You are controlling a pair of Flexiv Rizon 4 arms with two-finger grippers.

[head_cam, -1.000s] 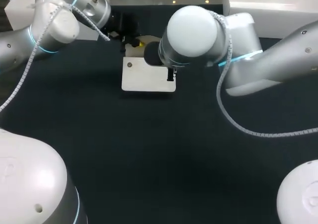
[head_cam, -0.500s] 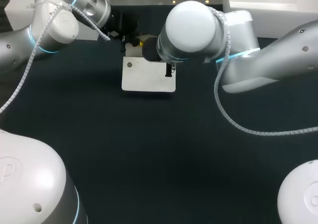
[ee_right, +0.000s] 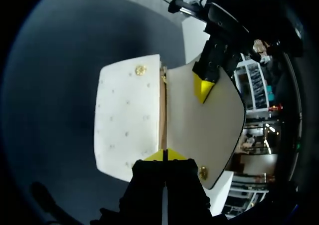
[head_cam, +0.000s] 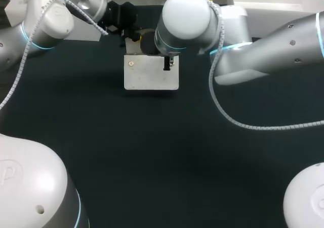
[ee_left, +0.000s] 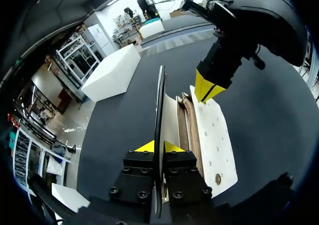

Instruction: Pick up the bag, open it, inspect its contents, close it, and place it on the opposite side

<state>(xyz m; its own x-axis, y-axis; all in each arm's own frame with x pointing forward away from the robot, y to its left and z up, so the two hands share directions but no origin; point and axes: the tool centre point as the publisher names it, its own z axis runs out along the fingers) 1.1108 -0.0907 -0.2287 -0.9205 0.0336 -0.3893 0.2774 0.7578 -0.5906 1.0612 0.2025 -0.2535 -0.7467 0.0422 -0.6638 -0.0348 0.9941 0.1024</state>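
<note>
gripping the bag [head_cam: 152, 79], left pincer [ee_left: 158, 146] clamps its flap [ee_right: 214, 130], right pincer [ee_right: 165, 155] is shut, empty, at the bag's opening.

Overhead light glares on the right arm [head_cam: 187, 15]; table [head_cam: 152, 152] dim.

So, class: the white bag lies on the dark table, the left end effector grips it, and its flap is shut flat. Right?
No. The flap is lifted open, not shut flat: the right wrist view shows the left end effector holding it up off the bag. The rest stands: the bag lies on the table and the left end effector grips it.
</note>
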